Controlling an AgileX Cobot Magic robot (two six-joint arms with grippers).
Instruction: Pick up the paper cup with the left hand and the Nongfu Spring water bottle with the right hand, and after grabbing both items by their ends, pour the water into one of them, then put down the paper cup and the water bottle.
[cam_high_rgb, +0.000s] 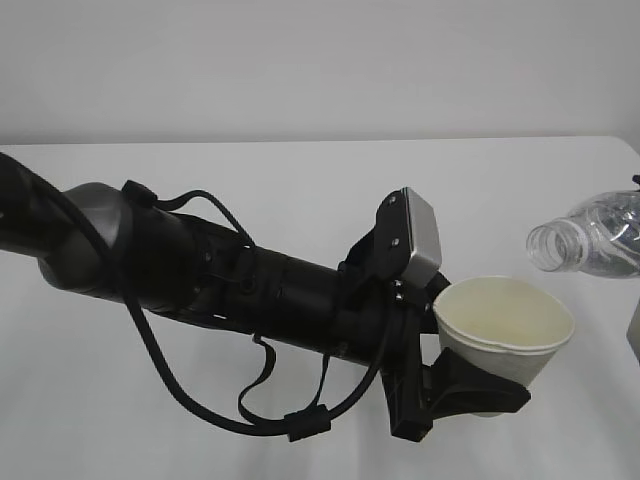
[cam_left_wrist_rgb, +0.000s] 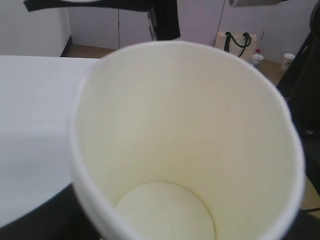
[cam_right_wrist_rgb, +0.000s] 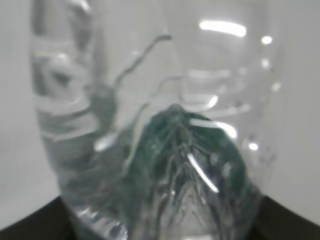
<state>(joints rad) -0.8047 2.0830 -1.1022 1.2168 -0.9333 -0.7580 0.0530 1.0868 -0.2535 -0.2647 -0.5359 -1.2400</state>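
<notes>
The left hand's gripper (cam_high_rgb: 470, 385) is shut on the paper cup (cam_high_rgb: 505, 330), its black fingers (cam_high_rgb: 478, 384) clasping the lower wall. The cup stands upright above the table with its mouth open. In the left wrist view the paper cup (cam_left_wrist_rgb: 190, 135) fills the frame; its cream inside shows a pale bottom, and I cannot tell whether water lies there. The Nongfu Spring water bottle (cam_high_rgb: 595, 237) hangs nearly level at the right edge, capless mouth pointing left, above and to the right of the cup's rim. No stream shows. The right hand's gripper (cam_right_wrist_rgb: 160, 232) is shut on the bottle (cam_right_wrist_rgb: 150, 100); only black corners of it show.
The white table (cam_high_rgb: 300, 170) spreads under both arms, with a plain wall behind. Black cables (cam_high_rgb: 250, 415) loop below the left arm. Beyond the table's edge, the left wrist view shows a dark-handled bag (cam_left_wrist_rgb: 235, 40) and a small bottle (cam_left_wrist_rgb: 257, 56) on the floor.
</notes>
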